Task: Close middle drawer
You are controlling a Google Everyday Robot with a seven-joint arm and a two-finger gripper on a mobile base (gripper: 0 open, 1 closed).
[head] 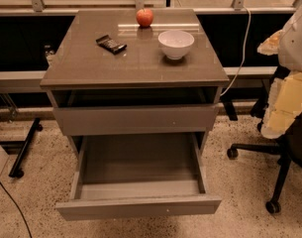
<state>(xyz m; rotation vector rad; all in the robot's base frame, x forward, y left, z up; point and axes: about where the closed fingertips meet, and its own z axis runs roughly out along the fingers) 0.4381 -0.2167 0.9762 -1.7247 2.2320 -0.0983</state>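
Note:
The middle drawer [138, 207] is pulled far out toward me from the grey-brown cabinet [135, 63]. Its flat front panel has a tiny pale dot, and its deep grey box [138, 165] is empty. Above it, another drawer front [135, 119] stands a little out, with a dark gap under the cabinet top. Any drawer below the open one is hidden by it. My gripper is partly in view. A white rounded shape [298, 31] at the right edge is part of my arm.
On the cabinet top are a red apple [144, 17], a white bowl [176, 43] and a dark snack bar [111, 44]. An office chair [276, 148] stands at the right. A cable [242, 53] hangs behind. Speckled floor lies in front.

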